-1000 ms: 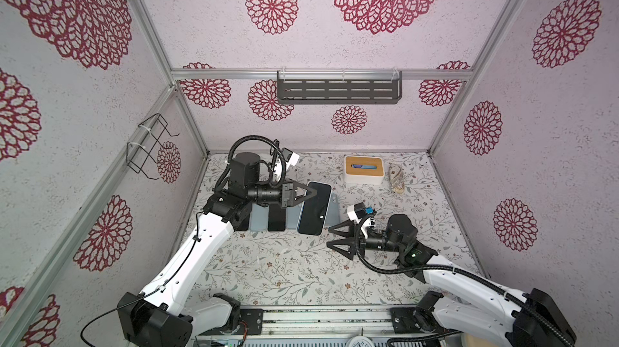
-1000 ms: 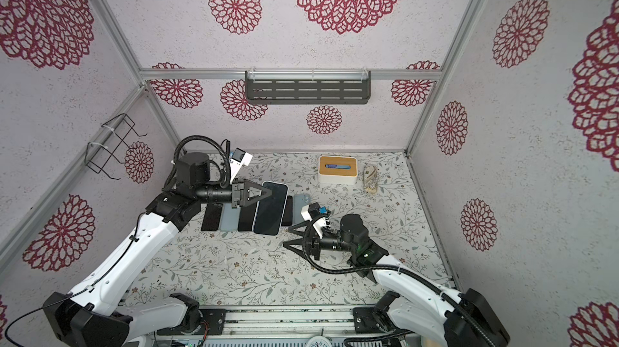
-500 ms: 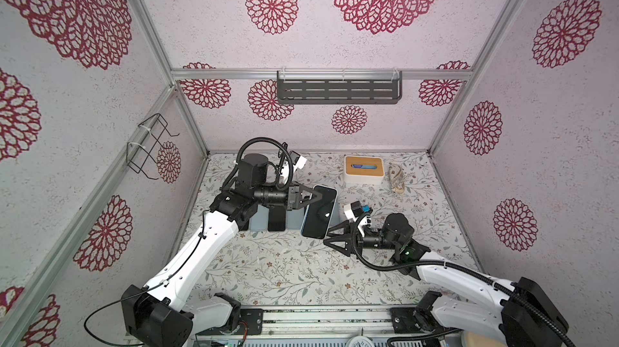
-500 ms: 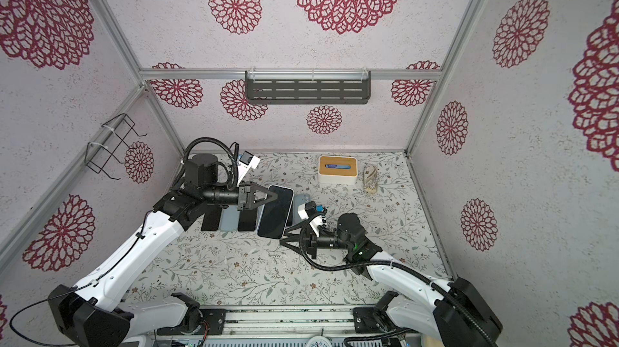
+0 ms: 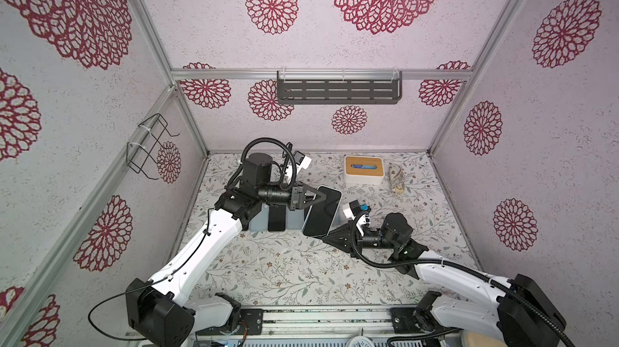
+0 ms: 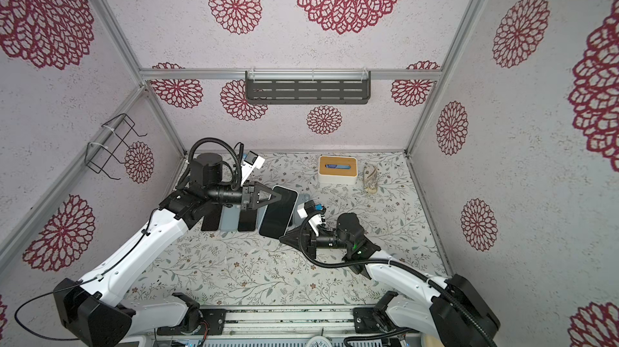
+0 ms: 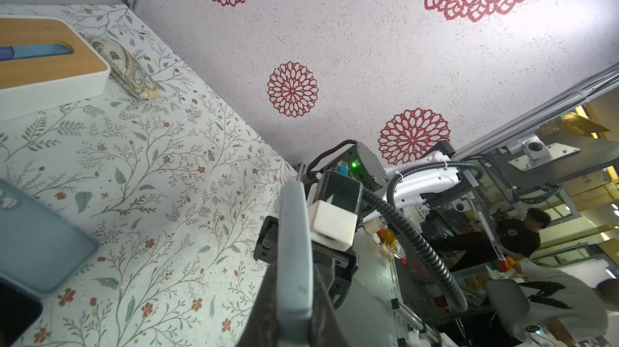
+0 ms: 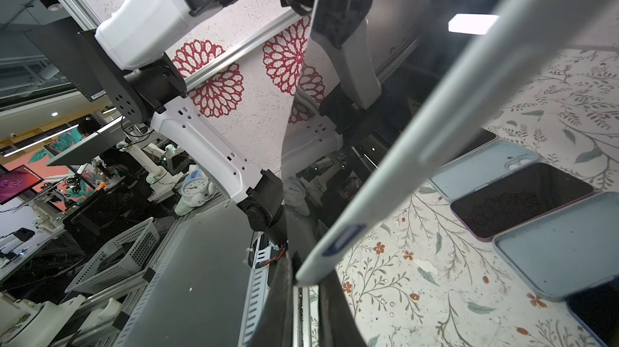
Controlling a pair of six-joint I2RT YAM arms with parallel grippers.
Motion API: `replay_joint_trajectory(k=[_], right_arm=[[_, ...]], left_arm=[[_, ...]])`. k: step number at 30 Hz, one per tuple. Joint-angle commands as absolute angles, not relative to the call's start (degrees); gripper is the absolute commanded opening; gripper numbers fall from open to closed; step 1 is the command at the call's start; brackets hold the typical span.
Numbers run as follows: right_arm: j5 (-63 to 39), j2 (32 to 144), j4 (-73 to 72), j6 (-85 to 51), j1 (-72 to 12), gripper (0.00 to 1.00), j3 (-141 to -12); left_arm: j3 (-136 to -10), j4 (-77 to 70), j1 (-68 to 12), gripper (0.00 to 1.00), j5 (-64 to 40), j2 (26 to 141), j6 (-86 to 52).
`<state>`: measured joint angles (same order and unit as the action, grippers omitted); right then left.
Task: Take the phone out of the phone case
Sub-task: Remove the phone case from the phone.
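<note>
Left wrist view: left hand clamps the phone edge-on.

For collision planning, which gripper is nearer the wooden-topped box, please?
Left. The left gripper is at the phone's far end, toward the box; the right gripper at its near end.

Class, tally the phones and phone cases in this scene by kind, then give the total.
Bare dark phones: 3
Empty light-blue cases: 3
Phone in its case: 1
Total: 7
</note>
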<state>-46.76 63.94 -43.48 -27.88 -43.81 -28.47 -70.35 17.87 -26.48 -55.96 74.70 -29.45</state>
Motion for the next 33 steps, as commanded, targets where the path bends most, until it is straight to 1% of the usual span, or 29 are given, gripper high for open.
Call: replay_joint_trajectory(k=[1, 6, 9, 13, 16, 20, 21, 22, 24, 27, 30, 33], right_arm=[[-47.08, 62.35, -48.46, -21.69, -44.93, 0.0, -28.48], [-42.9, 60.97, -46.04, -13.37, -45.0, 0.0, -28.05], [-37.49, 59.64, -45.35, -6.18, -44.95, 0.0, -27.58], [-30.21, 59.23, -41.5, 0.87, -44.82, 0.0, -29.99], [-26.53, 58.74, -41.96, 0.85, -44.43, 0.0, -29.78], [-27.4, 55.5, -46.9, -3.0, -44.36, 0.0, -24.91], [-28.35, 53.95, -48.69, -4.21, -44.38, 0.07, -22.94], [-28.88, 52.14, -49.91, -5.66, -44.38, 0.17, -20.41], [-28.83, 48.73, -49.9, -7.8, -44.38, 0.33, -17.3], [-27.59, 45.23, -48.32, -13.11, -44.38, 0.5, -15.64], [-26.37, 45.77, -50.8, -20.12, -44.38, 0.57, -15.48], [-25.3, 49.28, -54.29, -27.77, -44.38, 0.6, -17.04]], left_arm=[[-72.45, 12.06, -26.93, 0.0, -53.99, 77.58, -37.45], [-70.77, 6.22, -28.25, 0.0, -54.27, 81.41, -45.67], [-67.85, 0.08, -30.04, 0.0, -54.32, 83.61, -51.53], [-64.86, -4.65, -32.85, 0.0, -53.7, 85.59, -55.16], [-62.36, -11.06, -32.87, 0.0, -53.69, 85.17, -59.28], [-61.77, -12.06, -32.24, 0.0, -53.07, 83.98, -59.2], [-61.23, -13.65, -31.7, 0.0, -52.98, 83.31, -60.19], [-60.41, -16.04, -30.79, 0.0, -53.14, 82.59, -61.55], [-59.11, -20.27, -29.6, 0.0, -53.24, 81.1, -63.62], [-58.07, -21.92, -29.61, 0.0, -51.95, 78.93, -62.08], [-55.71, -28.74, -29.58, 0.0, -50.58, 77.64, -64.65], [-54.01, -36.53, -29.75, 0.0, -49.7, 77.35, -68.13]])
